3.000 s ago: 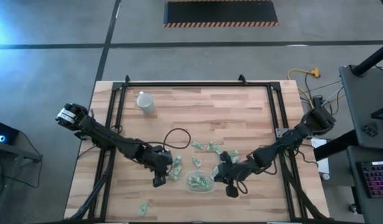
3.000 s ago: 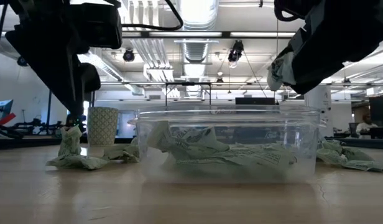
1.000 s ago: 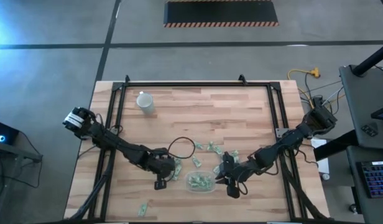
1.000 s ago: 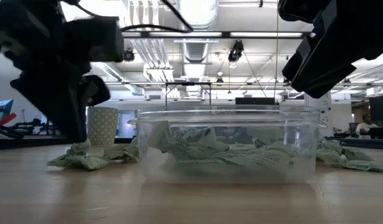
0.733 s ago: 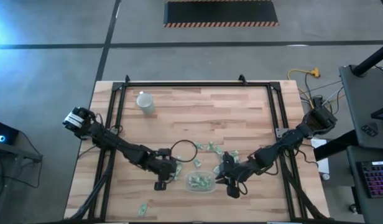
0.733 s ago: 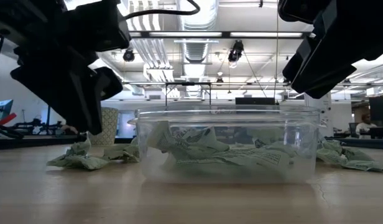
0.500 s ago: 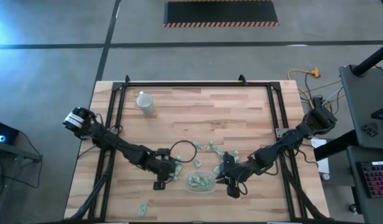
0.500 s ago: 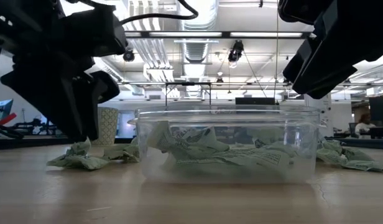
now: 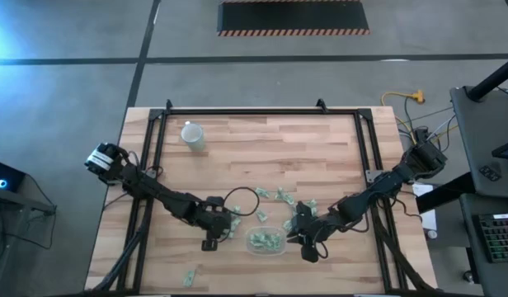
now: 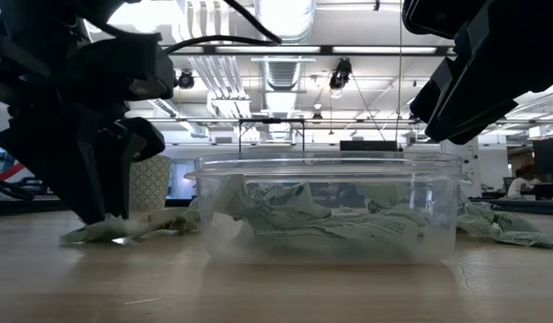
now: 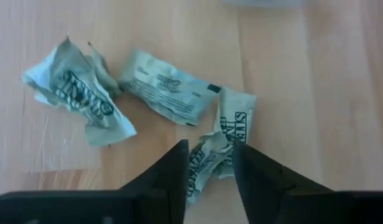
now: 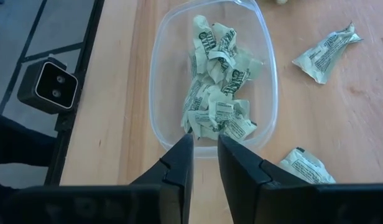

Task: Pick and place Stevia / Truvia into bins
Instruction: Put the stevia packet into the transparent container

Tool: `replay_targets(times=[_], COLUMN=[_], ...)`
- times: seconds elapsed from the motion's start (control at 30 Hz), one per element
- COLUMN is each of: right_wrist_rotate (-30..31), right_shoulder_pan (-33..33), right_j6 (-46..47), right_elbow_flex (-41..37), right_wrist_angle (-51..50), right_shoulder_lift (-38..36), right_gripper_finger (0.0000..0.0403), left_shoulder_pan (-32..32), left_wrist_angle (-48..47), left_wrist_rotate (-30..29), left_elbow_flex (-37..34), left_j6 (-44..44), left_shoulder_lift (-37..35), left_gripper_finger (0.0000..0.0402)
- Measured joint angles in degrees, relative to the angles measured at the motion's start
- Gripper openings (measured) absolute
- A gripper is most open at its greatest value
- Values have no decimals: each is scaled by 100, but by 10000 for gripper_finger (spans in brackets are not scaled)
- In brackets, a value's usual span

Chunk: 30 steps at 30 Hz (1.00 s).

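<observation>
High view: bin [image 9: 265, 240] partly filled; loose sachets [image 9: 280, 196] remaining on table [image 9: 270, 148].
Left wrist view: left gripper [image 11: 207, 163], jaws apart, straddling one sachet [image 11: 204, 163], not clamped.
Right wrist view: right gripper [image 12: 204, 155] above bin, jaws narrowly apart, empty.

Crumpled green-white sachets [image 11: 170, 94] lie scattered mid-worktop; more fill the clear bin [image 12: 266, 74] near the worktop's front edge.

One clear bin [image 9: 265, 241] sits on one wooden table [image 9: 262, 148], with one white cup [image 9: 192, 135]. Loose sachets [image 11: 170, 95] number about a dozen; those heaped in the bin cannot be counted. Two arms work.
</observation>
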Motion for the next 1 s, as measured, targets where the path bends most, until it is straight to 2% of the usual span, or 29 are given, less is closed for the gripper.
replay_targets(times=[0.33, 0.57, 1.0], right_wrist_rotate=[0, 2, 2], right_shoulder_pan=[0, -2, -1], right_j6=[0, 0, 0], right_elbow_flex=[0, 0, -2], right_wrist_angle=[0, 2, 2], right_shoulder_lift=[0, 0, 2], right_gripper_finger=[63, 64, 61], left_shoulder_pan=[2, 2, 7], left_wrist_angle=[-2, -1, 153], left_wrist_rotate=[-8, -17, -391], left_elbow_flex=[-41, 24, 126], left_j6=[-15, -17, -24], left_shoulder_lift=[0, -10, -325], left_gripper_finger=[6, 1, 0])
